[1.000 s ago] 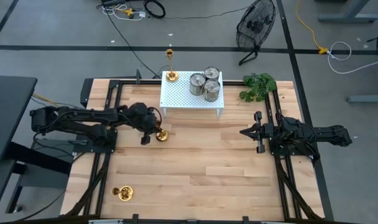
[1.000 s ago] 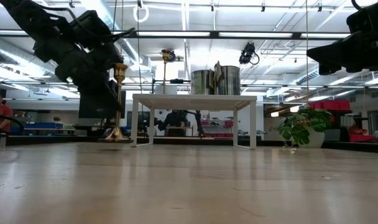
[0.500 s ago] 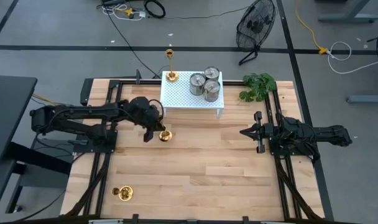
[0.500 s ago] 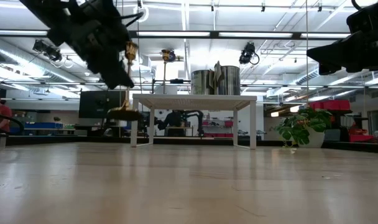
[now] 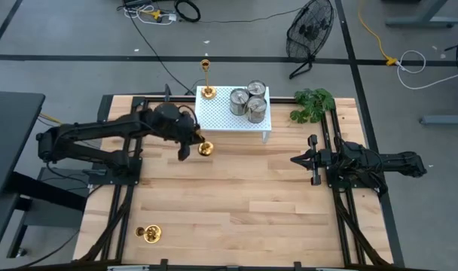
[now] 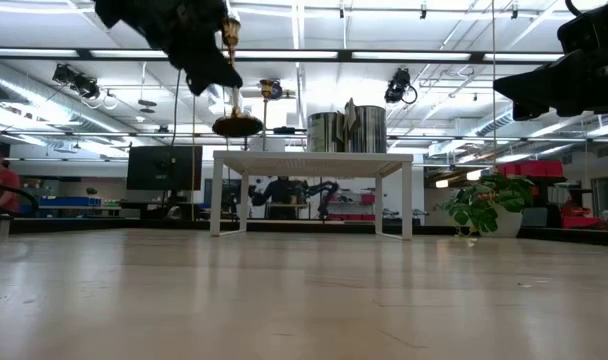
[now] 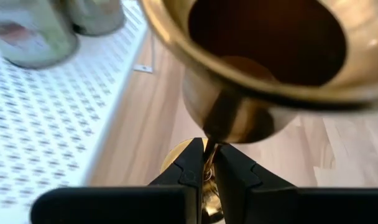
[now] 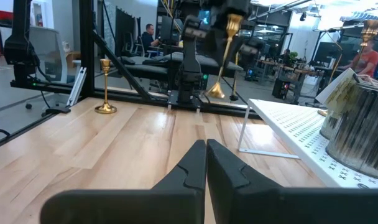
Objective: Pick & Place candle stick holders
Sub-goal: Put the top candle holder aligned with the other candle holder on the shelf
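My left gripper (image 5: 192,144) is shut on a gold candle stick holder (image 6: 234,95), held in the air just in front of the white perforated rack's near left corner. A second gold holder (image 5: 207,81) stands by its round base on the rack's far left corner. Three squat silver cans (image 5: 248,102) stand on the rack's right half. A third gold holder (image 5: 148,234) stands upright on the table near the front left; it also shows in the right wrist view (image 8: 104,87). My right gripper (image 5: 299,159) is shut and empty at the table's right. My left gripper pinches the gold holder's slim stem (image 7: 209,148) between its two fingers, just below the cup (image 7: 270,68). The fingers come slanting down from the table's left and lie across the stem. The holder hangs about upright, lifted clear, with its round base (image 6: 237,126) above the rack's top.
A green leafy plant (image 5: 313,104) lies at the table's far right corner. Black frame rails (image 5: 337,188) run along the table's left and right sides. The bare wooden middle of the table (image 5: 236,196) lies between the arms.
My left gripper has gone up and toward the rack, to the right and the far edge, keeping its hold. The gold holder has been lifted off the table; its base now hangs above the level of the rack's top.
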Controlling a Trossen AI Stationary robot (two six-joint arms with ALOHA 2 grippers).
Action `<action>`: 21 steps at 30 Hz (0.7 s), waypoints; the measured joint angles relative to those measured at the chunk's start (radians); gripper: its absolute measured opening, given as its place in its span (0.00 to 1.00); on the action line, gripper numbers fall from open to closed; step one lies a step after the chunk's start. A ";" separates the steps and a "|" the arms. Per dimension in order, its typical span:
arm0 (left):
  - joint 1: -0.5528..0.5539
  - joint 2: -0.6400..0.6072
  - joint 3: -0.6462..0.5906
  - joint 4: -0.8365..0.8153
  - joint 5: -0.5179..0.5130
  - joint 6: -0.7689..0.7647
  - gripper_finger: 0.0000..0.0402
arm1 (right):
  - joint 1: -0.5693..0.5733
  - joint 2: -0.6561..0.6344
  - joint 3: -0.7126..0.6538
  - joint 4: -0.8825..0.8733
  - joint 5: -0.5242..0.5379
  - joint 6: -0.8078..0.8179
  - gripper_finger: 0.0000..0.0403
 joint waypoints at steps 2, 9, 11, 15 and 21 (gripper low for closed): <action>0.005 0.000 0.045 -0.038 -0.020 0.003 0.08 | 0.000 0.000 0.000 0.000 0.000 0.000 0.04; 0.047 0.009 0.152 -0.119 -0.103 0.060 0.08 | 0.000 0.000 0.000 0.000 0.000 0.000 0.04; 0.067 0.025 0.175 -0.141 -0.111 0.071 0.08 | 0.000 0.000 0.000 0.000 0.000 0.000 0.04; 0.111 0.062 0.205 -0.141 -0.115 0.076 0.08 | 0.000 0.000 0.000 0.000 0.000 0.000 0.04; 0.174 0.131 0.234 -0.141 -0.119 0.104 0.08 | 0.000 0.000 0.000 0.000 0.000 0.000 0.04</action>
